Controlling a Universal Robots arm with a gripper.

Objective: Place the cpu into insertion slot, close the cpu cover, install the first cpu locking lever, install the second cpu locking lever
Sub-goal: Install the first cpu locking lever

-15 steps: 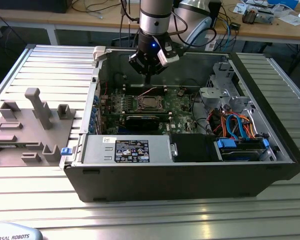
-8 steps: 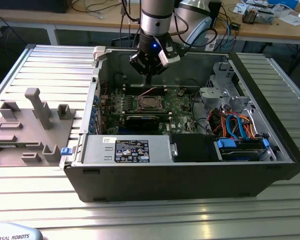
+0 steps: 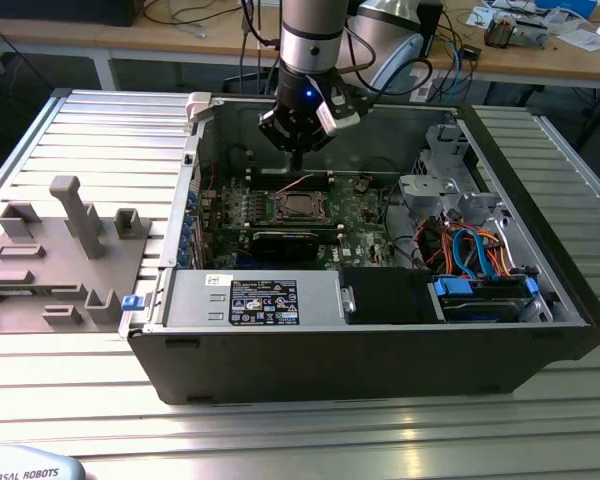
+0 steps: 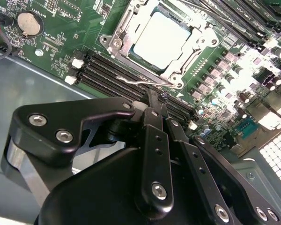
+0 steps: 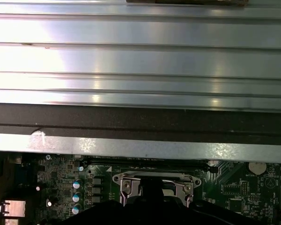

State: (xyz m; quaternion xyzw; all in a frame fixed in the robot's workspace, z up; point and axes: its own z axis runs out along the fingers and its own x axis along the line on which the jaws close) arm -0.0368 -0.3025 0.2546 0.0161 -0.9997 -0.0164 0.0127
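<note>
The cpu sits flat in its socket on the green motherboard, its dull silver-grey square top facing up and catching pale light in the second wrist view. The cpu cover lies closed down over it: a thin silvery metal frame whose square window leaves the chip's top bare, with screw-headed corners around the rim. A thin wire locking lever runs along one edge of the frame. In the exterior view the cpu shows as a small grey square amid the board inside the open computer case.
</note>
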